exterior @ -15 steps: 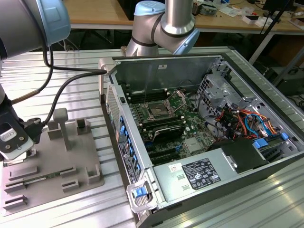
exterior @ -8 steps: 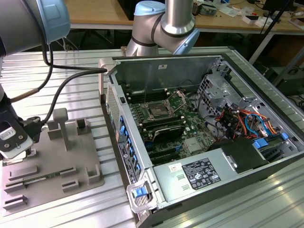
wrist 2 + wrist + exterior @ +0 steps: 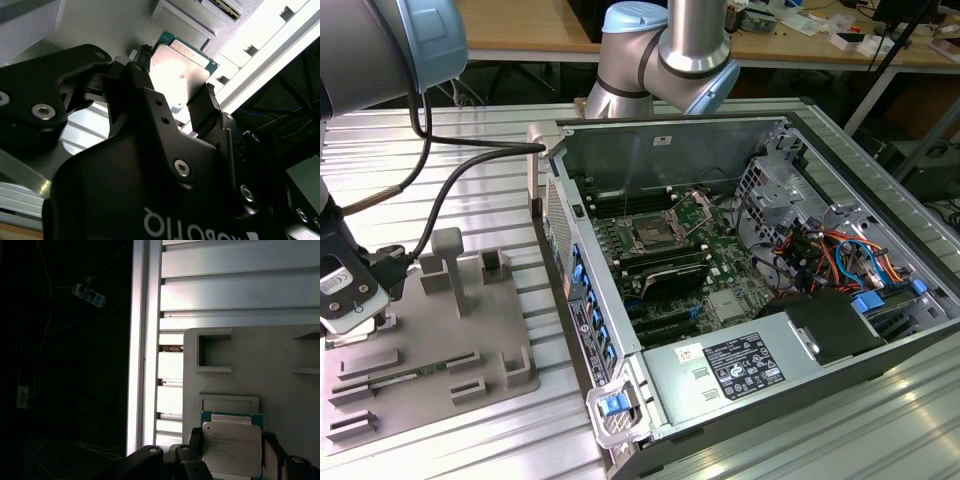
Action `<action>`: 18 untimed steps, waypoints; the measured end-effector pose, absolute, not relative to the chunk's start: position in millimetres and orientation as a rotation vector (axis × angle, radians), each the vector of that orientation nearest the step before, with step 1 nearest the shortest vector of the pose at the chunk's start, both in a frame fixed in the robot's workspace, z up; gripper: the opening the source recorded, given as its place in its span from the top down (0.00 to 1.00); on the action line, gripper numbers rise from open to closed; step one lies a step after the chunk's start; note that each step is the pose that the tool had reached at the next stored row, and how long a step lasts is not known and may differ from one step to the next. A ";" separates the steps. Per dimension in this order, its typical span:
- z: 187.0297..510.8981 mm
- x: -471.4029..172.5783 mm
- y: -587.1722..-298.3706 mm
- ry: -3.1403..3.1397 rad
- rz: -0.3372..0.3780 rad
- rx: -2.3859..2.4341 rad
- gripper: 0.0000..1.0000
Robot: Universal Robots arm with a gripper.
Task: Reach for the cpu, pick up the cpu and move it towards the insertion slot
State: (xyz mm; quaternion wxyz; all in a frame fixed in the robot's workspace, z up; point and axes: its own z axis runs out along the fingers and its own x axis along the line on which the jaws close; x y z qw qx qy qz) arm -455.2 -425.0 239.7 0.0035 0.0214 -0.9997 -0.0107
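Note:
The cpu [image 3: 232, 447], a flat silvery square with a green rim, sits between my two black fingers in both wrist views. My gripper [image 3: 232, 440] is shut on the cpu [image 3: 177, 65], one fingertip [image 3: 145, 52] against one edge and the other against the opposite edge. It is held low over the grey plastic tray [image 3: 280, 350]. In the exterior view my gripper [image 3: 358, 322] hangs over that tray [image 3: 430, 350] at the view's far left. The insertion slot [image 3: 650, 235], a shiny metal socket frame with a dark centre, lies on the motherboard inside the open computer case [image 3: 740, 300], well off to the right.
The tray carries raised blocks [image 3: 445, 265] and several rectangular recesses. A black cable [image 3: 450, 190] runs from my wrist across the ribbed metal table [image 3: 860, 430]. The case's wall [image 3: 570, 260] stands between tray and socket. Drive cages and coloured wires [image 3: 830, 255] fill the case's right side.

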 end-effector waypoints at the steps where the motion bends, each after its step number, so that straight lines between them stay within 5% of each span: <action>1: 239.7 -455.2 -425.0 -3.134 -0.033 0.067 0.45; 18: 248.0 -455.2 -425.0 -3.134 -0.033 0.067 0.45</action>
